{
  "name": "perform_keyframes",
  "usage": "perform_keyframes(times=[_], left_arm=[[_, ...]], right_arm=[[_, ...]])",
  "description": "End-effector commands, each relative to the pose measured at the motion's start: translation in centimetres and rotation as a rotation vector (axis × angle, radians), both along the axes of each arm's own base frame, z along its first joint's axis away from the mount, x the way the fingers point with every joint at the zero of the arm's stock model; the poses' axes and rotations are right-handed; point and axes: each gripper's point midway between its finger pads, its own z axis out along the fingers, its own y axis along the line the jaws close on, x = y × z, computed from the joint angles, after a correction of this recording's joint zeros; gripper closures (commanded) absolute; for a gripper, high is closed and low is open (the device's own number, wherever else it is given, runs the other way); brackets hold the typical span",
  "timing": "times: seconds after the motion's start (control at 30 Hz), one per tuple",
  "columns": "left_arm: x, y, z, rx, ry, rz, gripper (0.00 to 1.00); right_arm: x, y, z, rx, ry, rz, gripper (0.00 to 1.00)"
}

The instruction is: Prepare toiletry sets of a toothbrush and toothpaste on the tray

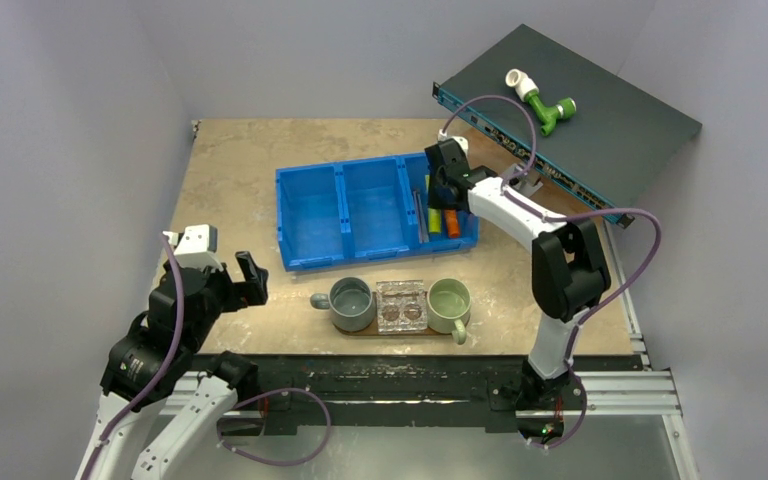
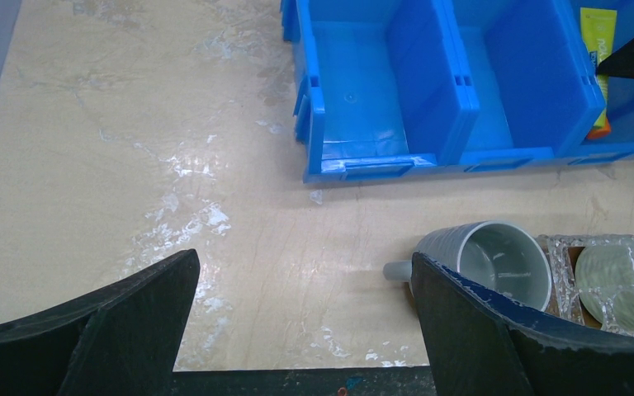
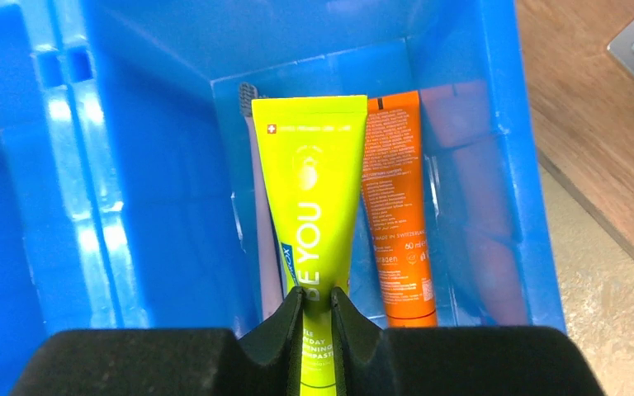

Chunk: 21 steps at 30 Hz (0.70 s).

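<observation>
The green toothpaste tube (image 3: 312, 190) is pictured beneath the right pincer (image 3: 316, 294), whose fingers are drawn in to a slim gap over it, inside the rightmost compartment of the blue bin (image 3: 91, 206). The orange tube (image 3: 396, 206) is seen lying just beside it in the same compartment, with a toothbrush (image 3: 256, 214) tucked against its other side. The step in hand is judged to be an opening pick-up, since neither tube is on the tray. An opening of the right pincer and a grip on the tube are called for next, then a carry to the wooden tray (image 1: 412, 333), which is set in front of the bin and bears a grey mug (image 1: 352, 303) and a green mug (image 1: 448, 303). The left pincer (image 2: 304, 272) is held wide open and empty off the bin's left front corner. The slim gap is shown only by the right wrist camera. The tray and both arms are taken in together only from overhead.
</observation>
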Motion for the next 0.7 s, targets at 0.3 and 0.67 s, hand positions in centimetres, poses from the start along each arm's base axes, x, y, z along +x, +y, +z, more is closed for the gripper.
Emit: perform_keyframes(times=[0.3,0.67], left_arm=[[0.4,-0.3,0.0,0.015,0.01,-0.015,0.0],[0.3,-0.1,0.0,0.016,0.007,-0.011,0.0]], right_arm=[[0.7,-0.4,5.1,0.014,-0.111,-0.004,1.0],[0.6,0.1,-0.3,-0.005,0.001,0.002,0.56]])
